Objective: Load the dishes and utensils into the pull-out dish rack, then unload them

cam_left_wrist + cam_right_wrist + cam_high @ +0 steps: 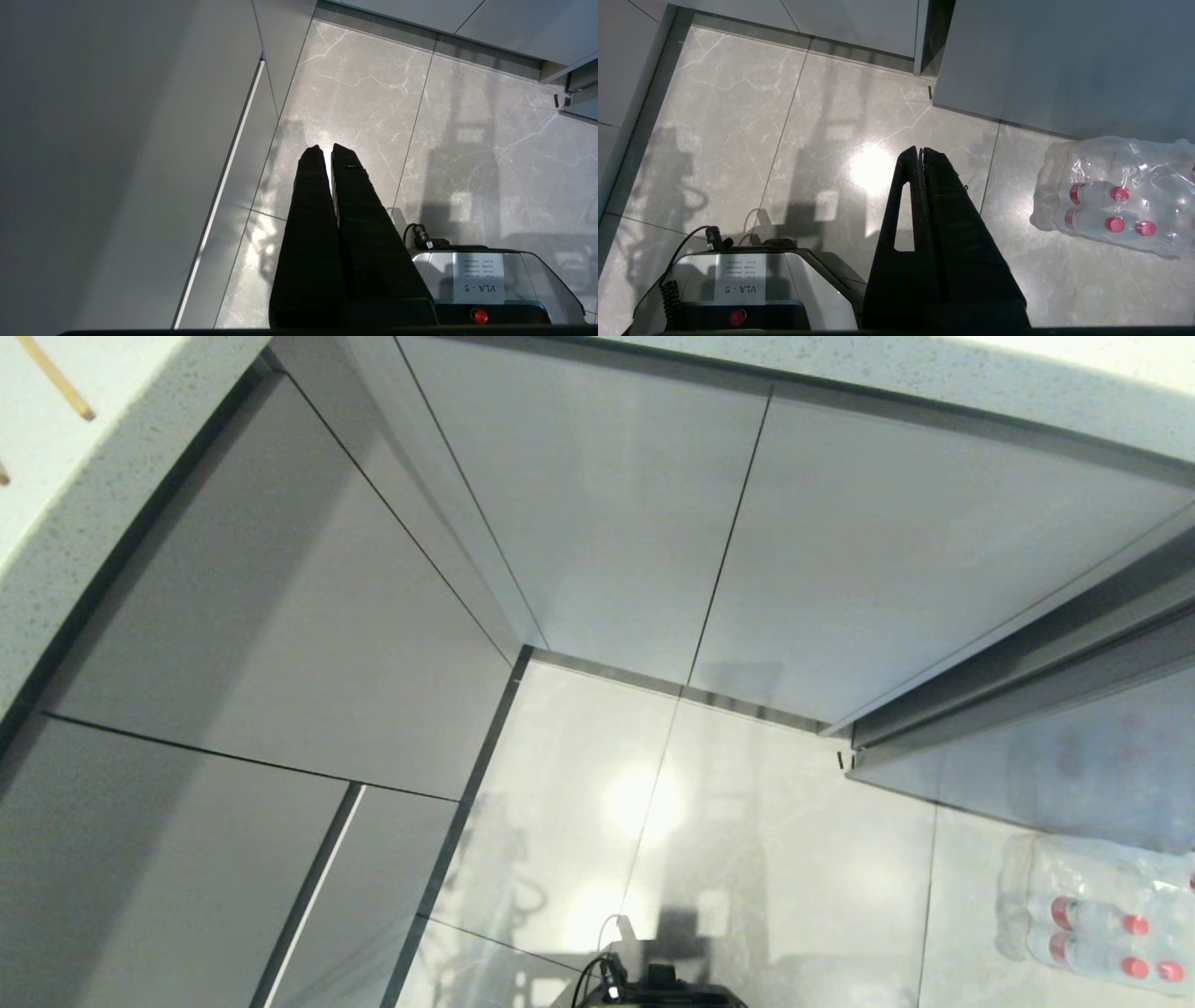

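On the speckled white countertop [112, 439] at the far left, the ends of two thin pale wooden chopsticks [58, 380] poke into the head view. The dishes and the pull-out dish rack are out of view. Only flat grey cabinet fronts [597, 523] show below the counter. My left gripper [327, 148] hangs shut and empty over the marble floor, close beside a cabinet front. My right gripper [920, 149] is also shut, with nothing in it, above the floor tiles. Neither arm shows in the head view.
A shrink-wrapped pack of red-capped water bottles [1092, 919] [1115, 200] lies on the floor at the right. A grey panel [1027, 709] juts out above it. My own base [476, 280] [738, 280] sits just below the grippers. The cabinets meet in a corner ahead.
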